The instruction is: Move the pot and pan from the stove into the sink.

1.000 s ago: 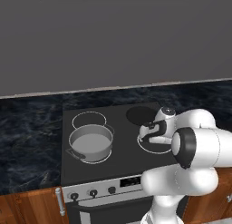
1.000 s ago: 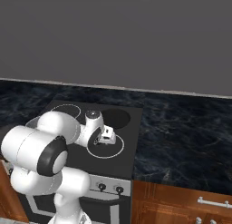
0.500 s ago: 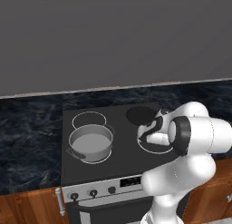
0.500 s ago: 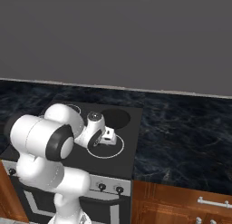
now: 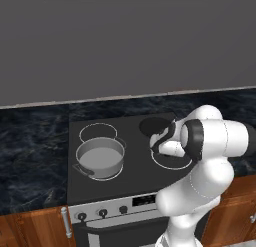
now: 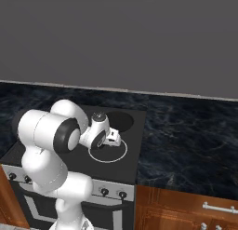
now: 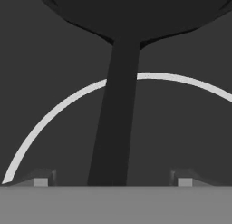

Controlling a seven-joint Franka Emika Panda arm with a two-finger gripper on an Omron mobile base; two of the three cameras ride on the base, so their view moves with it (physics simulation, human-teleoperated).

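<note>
- Between our tool's (image 7: pixel 113 180) widely spread tips, which grip nothing yet, runs the pan's long handle (image 7: pixel 115 128).
- Beyond it the pan (image 5: pixel 154 126) sits on the stove's (image 5: pixel 130 176) rear right burner; the pot (image 5: pixel 100 157) rests front left.
- We judge the pan grasp is in hand: next we must close on the handle, then lift toward the sink.

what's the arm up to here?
The arm's gripper is down over the stove, jaws open on either side of the pan's handle, not clamped yet. The pan sits on the back right burner. The pot sits untouched on the front left burner. Neither has left the stove.
</note>
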